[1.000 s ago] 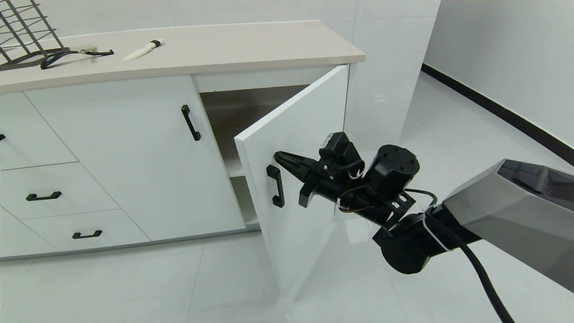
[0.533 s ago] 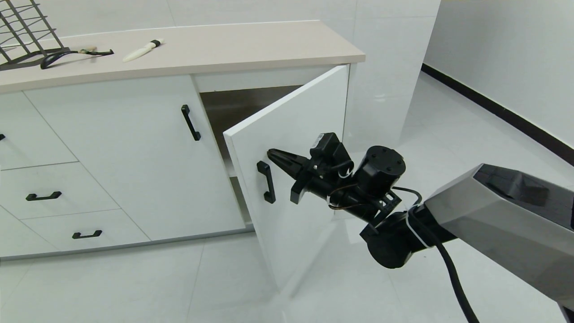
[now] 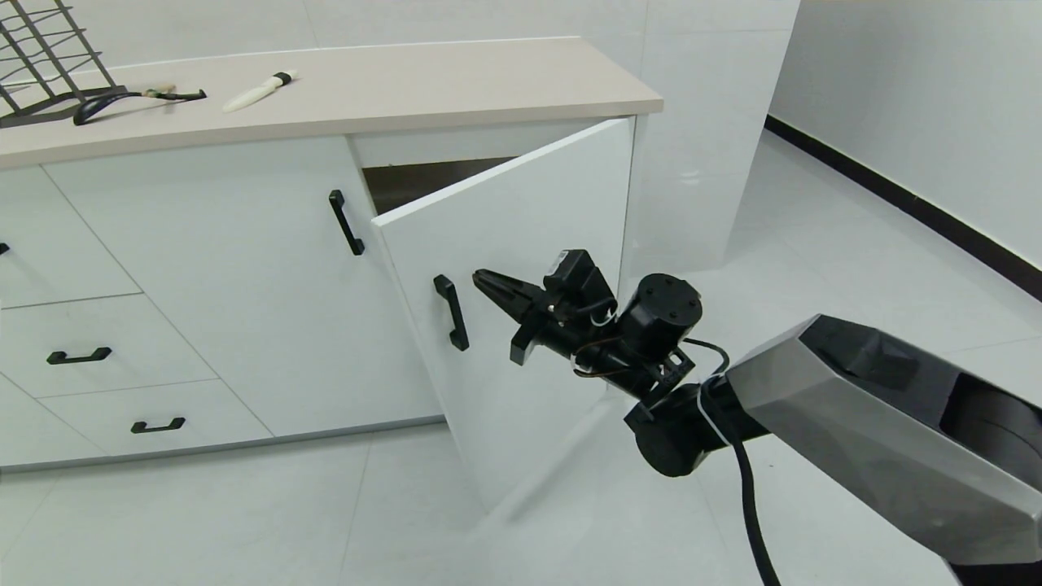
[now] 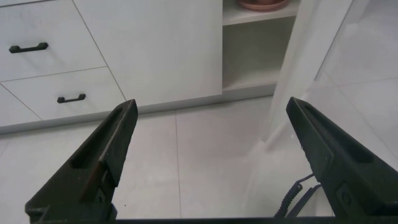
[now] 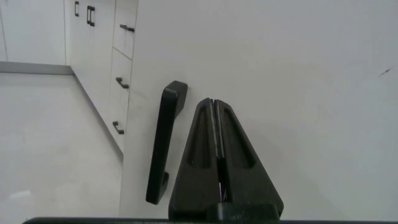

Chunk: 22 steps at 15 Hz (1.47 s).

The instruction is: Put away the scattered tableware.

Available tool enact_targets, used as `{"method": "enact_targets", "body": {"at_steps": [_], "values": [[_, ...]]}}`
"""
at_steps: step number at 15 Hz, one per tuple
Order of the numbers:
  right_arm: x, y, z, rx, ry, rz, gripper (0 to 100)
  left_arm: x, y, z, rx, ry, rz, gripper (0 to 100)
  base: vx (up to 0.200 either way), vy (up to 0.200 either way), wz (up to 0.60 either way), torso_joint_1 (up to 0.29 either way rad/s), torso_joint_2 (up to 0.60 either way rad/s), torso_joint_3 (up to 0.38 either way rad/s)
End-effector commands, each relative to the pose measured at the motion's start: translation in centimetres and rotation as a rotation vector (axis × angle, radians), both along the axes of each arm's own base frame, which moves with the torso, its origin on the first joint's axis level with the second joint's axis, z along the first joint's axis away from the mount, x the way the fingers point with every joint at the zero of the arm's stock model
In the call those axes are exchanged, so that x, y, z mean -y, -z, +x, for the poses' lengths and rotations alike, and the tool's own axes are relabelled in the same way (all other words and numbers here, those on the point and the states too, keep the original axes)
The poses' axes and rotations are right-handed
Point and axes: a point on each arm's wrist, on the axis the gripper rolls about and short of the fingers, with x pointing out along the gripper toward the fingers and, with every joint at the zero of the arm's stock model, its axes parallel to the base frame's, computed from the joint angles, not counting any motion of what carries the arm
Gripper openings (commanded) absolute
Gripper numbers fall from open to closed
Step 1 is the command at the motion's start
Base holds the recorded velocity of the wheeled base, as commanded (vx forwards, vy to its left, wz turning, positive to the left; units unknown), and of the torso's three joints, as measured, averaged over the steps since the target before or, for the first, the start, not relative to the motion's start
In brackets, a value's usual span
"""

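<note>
Our right gripper [image 3: 487, 285], fingers pressed together on nothing, rests tip-first against the partly open cabinet door [image 3: 529, 203] just beside its upright black handle [image 3: 452, 313]; our left gripper [image 4: 211, 107] hangs with fingers spread wide, facing the cabinet shelf [image 4: 252, 17], where a reddish dish [image 4: 261, 4] sits. The scattered tableware, a white-handled utensil [image 3: 259, 91] and a black utensil [image 3: 122, 99], lies well apart on the bench [image 3: 488, 81], up and to our left by a wire rack [image 3: 41, 57], long axes along the benchtop, so we judge the left arm nearer
</note>
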Motion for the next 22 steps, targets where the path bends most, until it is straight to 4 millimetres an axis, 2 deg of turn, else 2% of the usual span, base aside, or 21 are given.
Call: {"method": "enact_targets", "body": {"at_steps": [1,4,6,9,12,13,14,15,16,17,18,19,20,22], "values": [[-1.1,1.7,1.3,0.014,-0.002,0.015,0,0.0,0.0,0.0,0.0,0.0,0.0,100,0.0,0.0,0.0,0.0,0.0,0.0],[-1.4,2.4,1.5,0.011,-0.004,0.011,0,0.0,0.0,0.0,0.0,-0.002,0.0,100,0.0,0.0,0.0,0.0,0.0,0.0],[-0.8,1.8,0.8,0.013,-0.019,0.007,0,0.0,0.0,0.0,0.0,-0.002,0.0,100,0.0,0.0,0.0,0.0,0.0,0.0],[2.2,-0.4,-3.5,-0.048,-0.062,-0.058,0,0.0,0.0,0.0,0.0,-0.002,-0.004,100,0.0,0.0,0.0,0.0,0.0,0.0],[8.5,-3.6,-10.7,-0.118,-0.064,-0.117,0,0.0,0.0,0.0,0.0,-0.002,-0.004,100,0.0,0.0,0.0,0.0,0.0,0.0],[9.6,-4.0,-11.8,-0.125,-0.061,-0.122,0,0.0,0.0,0.0,0.0,-0.002,-0.004,100,0.0,0.0,0.0,0.0,0.0,0.0],[13.1,-4.6,-14.9,-0.145,-0.041,-0.136,0,0.0,0.0,0.0,0.0,-0.002,-0.004,100,0.0,0.0,0.0,0.0,0.0,0.0],[16.6,-4.7,-16.9,-0.159,0.016,-0.14,0,0.0,0.0,0.0,0.0,0.0,-0.006,100,0.0,0.0,0.0,0.0,0.0,0.0],[18.7,-4.5,-18.0,-0.17,0.061,-0.143,0,0.0,0.0,0.0,0.0,0.0,-0.006,100,0.0,0.0,0.0,0.0,0.0,0.0],[22.4,-3.9,-20.2,-0.19,0.161,-0.145,0,0.0,0.0,0.0,0.0,0.0,-0.007,100,0.0,0.0,0.0,0.0,0.0,0.0],[24.4,-3.3,-22.0,-0.204,0.216,-0.145,0,0.0,0.0,0.0,0.0,-0.002,-0.007,100,0.0,0.0,0.0,0.0,0.0,0.0],[27.1,-2.4,-25.0,-0.199,0.31,-0.128,0,0.0,0.0,0.0,0.0,-0.002,-0.007,100,0.0,0.0,0.0,0.0,0.0,0.0],[28.6,-3.4,-26.4,-0.138,0.402,-0.083,0,0.0,0.0,0.0,0.0,-0.002,-0.007,100,0.0,0.0,0.0,0.0,0.0,0.0],[30.5,-4.0,-29.7,-0.059,0.553,-0.036,0,0.0,0.0,0.0,0.001,-0.002,-0.013,100,0.0,0.0,0.0,0.0,0.0,0.0]]}}
